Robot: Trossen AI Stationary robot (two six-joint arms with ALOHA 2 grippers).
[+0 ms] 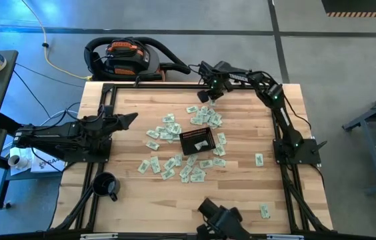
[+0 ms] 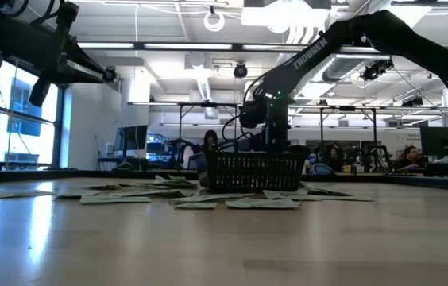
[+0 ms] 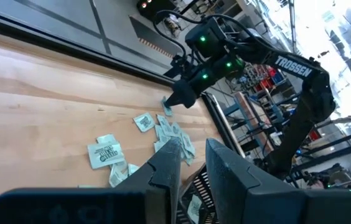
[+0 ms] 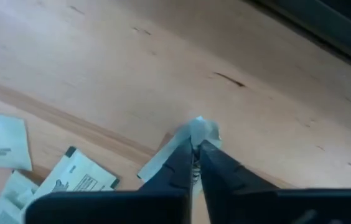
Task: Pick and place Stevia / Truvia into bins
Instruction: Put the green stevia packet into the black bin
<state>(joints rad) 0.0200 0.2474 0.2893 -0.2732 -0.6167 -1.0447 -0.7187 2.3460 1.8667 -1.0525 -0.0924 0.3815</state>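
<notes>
Pale wood bench (image 1: 255,127), green-and-white sachets (image 1: 175,163) strewn around black basket (image 1: 197,141) at mid-bench. More sachets toward far edge, a few strays near right edge and near-right corner. Black mug (image 1: 106,185) near the near-left corner, not part of the job.

Right tool (image 1: 205,97) down at far edge of the scatter, fingers (image 4: 185,165) pressed together on one sachet (image 4: 191,140), paper crumpled at the tips. Pinch looks full: the sachet's body caught.

Left tool (image 1: 129,119) parked over left side of bench, fingers (image 3: 166,168) slightly apart, nothing between them.

Step in hand, as judged: lift and carry to basket. To do well: rise straight and slowly so the grip does not slip; check no neighbour sachet clings; travel toward mid-bench, stop squarely over basket opening, release low inside the walls. Risk: flat paper flutters out or lands on the rim.
</notes>
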